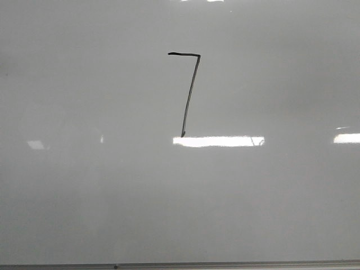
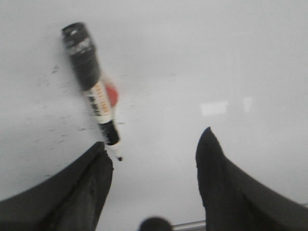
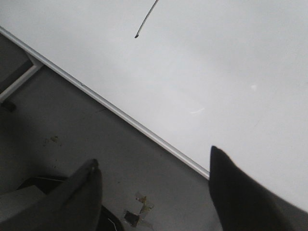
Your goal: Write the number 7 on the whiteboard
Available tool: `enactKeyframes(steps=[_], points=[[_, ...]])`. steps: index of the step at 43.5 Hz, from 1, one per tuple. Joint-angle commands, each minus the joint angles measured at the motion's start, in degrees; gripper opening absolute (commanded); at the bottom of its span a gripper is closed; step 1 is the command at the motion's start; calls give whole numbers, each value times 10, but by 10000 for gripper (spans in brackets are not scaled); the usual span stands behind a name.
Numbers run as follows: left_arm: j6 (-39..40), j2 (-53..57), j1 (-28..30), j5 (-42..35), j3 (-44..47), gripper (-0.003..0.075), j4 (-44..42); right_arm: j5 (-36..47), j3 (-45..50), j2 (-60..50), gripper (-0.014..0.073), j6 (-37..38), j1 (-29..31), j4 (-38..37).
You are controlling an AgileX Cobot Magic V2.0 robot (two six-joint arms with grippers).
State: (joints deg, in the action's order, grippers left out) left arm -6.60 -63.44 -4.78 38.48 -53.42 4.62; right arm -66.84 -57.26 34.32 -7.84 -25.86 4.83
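One board (image 1: 84,197) fills the front view, bearing one 7 (image 1: 190,93). One marker (image 2: 92,86) shows in the left wrist view, and two grippers appear, one per wrist camera.

The board is glossy pale grey-white, with bright rectangular glare patches across the middle of the front view and a thin grey frame strip (image 1: 225,264) along the bottom edge. In the right wrist view the same frame edge (image 3: 120,115) runs diagonally, with a dark grey floor (image 3: 72,134) below it, stained in places, and a pale bar at the far left.

The 7 sits in the upper centre of the front view: a short black top stroke, thicker at its left end, joined at a sharp corner to a long thin downstroke slanting down-left, ending just above the central glare. Its tail tip (image 3: 144,21) shows at the top of the right wrist view.

The left gripper (image 2: 156,154) is spread wide and grips nothing; the marker, black-capped with a white and orange label, lies against the board near its left finger (image 2: 91,183), whether touching it is unclear. The right gripper (image 3: 154,173) is likewise wide apart and empty.
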Motion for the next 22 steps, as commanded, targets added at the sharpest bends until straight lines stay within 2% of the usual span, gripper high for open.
enactKeyframes(steps=[1, 6, 11, 22], points=[[-8, 65, -62, 4, -19, 388, 3, 61, 20, -33, 499, 3, 3, -5], [-16, 132, -138, 33, -9, 388, 2, 70, 52, -77, 499, 3, 3, -8], [-16, 200, -187, 55, 12, 388, 2, 61, 69, -113, 499, 3, 3, -19], [-11, 322, -201, 64, 84, 388, 7, 57, 91, -150, 499, 20, 3, -23]])
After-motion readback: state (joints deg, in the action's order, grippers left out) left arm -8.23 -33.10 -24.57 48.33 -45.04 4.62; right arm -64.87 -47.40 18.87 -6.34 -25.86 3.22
